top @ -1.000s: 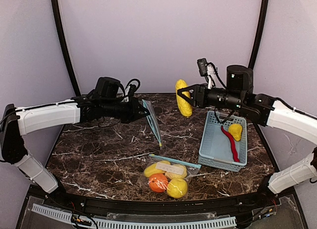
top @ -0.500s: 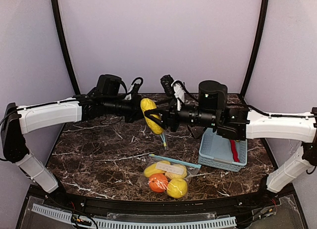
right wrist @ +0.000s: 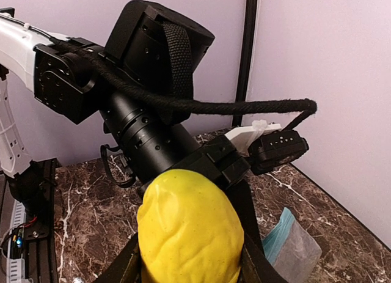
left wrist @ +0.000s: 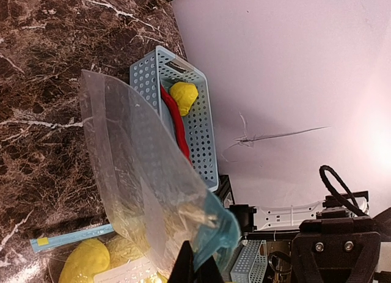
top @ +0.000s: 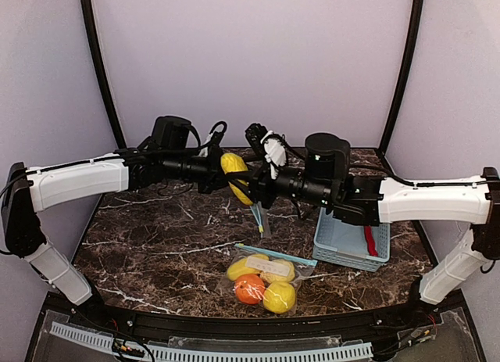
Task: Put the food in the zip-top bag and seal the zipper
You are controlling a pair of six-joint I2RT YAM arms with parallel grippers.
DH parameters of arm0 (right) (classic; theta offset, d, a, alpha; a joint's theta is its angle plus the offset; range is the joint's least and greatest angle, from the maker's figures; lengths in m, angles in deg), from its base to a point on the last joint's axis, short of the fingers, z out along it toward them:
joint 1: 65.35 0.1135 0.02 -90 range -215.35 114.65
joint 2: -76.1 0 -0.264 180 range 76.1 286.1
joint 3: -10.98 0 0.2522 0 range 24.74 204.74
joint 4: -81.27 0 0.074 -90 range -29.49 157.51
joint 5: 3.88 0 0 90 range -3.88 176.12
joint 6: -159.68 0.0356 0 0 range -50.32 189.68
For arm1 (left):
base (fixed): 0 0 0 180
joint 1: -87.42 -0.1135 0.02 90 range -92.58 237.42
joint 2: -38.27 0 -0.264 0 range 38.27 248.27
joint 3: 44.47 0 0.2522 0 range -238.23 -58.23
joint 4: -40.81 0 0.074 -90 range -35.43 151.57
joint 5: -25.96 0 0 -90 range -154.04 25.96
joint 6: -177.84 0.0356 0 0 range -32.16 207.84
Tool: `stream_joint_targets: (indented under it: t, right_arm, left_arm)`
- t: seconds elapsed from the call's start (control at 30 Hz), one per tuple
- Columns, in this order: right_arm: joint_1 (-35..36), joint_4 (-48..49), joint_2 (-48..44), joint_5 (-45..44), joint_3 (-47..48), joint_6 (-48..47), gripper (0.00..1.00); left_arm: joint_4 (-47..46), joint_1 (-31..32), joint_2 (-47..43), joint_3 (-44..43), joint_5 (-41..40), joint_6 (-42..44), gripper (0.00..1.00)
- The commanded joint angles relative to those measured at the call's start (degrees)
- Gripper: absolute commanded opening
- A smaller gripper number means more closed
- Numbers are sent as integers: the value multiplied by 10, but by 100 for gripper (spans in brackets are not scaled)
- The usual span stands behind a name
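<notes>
The yellow fruit [right wrist: 189,234], long, bumpy and glossy, sits between the jaws of the right gripper [right wrist: 189,266], which are clamped on its lower half, one finger on each flank; most of its length stands beyond the fingertips. It is carried in the air, well above the table [top: 156,237]. Judged from its shine and unchanged shape under the grip, it is a stiff, light and rather slippery shell, best held across the thick middle, where the bumps give purchase.

Just beside these jaws, nose to nose, is the left gripper [left wrist: 195,268]. Its jaws are together, pinching the blue zipper edge of the empty bag [left wrist: 140,185], which hangs below them as a thin, limp, clear film. The zipper strip is probably the only firm place to hold; the mouth appears barely parted.

Below both grippers a filled bag [top: 262,280] lies on the table with yellow pieces and an orange inside. Behind the right gripper's jaws, under its arm, the basket [left wrist: 208,148] holds the chili [left wrist: 174,121] and one yellow piece [left wrist: 183,95], not yet bagged.
</notes>
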Motion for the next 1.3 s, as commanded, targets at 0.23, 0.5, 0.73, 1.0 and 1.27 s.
stream_joint_targets:
  t: [0.23,0.5,0.73,1.0,1.27]
  right_arm:
    - [4,18,5,-72,-26,-33,40]
    - [-3,-8,36,-92,-5,-3,39]
    - [-39,-93,61,-30,29,71,39]
    - [-65,-164,96,35,65,129,38]
    - [-84,-243,141,95,109,178,36]
  left_arm:
    - [25,3,-31,-6,20,12,1]
    - [5,3,-44,15,17,-2,1]
    - [-35,0,-61,47,-19,-16,1]
    - [-63,-6,-71,54,-29,-27,1]
    - [-69,-10,-77,67,-31,-29,1]
